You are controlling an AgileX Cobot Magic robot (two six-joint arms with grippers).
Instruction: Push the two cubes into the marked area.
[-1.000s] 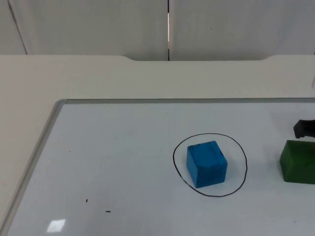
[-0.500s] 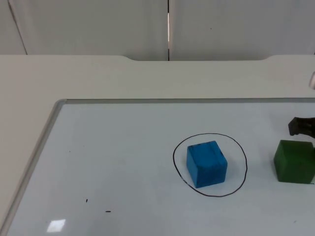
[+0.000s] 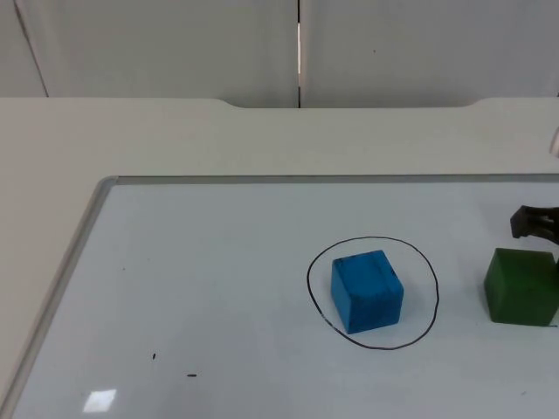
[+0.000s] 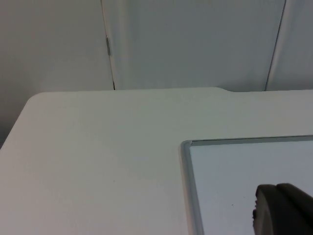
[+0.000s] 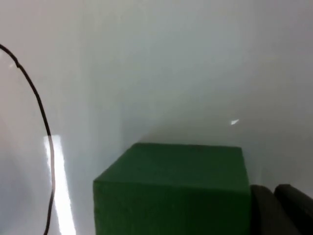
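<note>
The left gripper [image 4: 281,208] just waits back near the whiteboard's metal frame [image 4: 188,166], way off from the action; its fingers are together.

Moving across the whiteboard [image 3: 210,288]: the blue cube [image 3: 367,291] already sits inside the black marker circle [image 3: 373,293], a bit left of centre, so that half looks done. There's a strip of bare board inside the ring on its right side, but it looks tight for a second cube.

The green cube [image 3: 522,286] is outside the ring, near its right side but with a clear gap of board between them. The right gripper [image 3: 534,223] is right behind that cube at the picture's right edge, and in the right wrist view a fingertip sits against the cube's side. Its fingers are pinched shut.

So the step in hand is shoving green toward the ring. The next move probably needs a straight leftward push, and it may nudge blue along, so blue's left margin to the line is the thing to watch.
</note>
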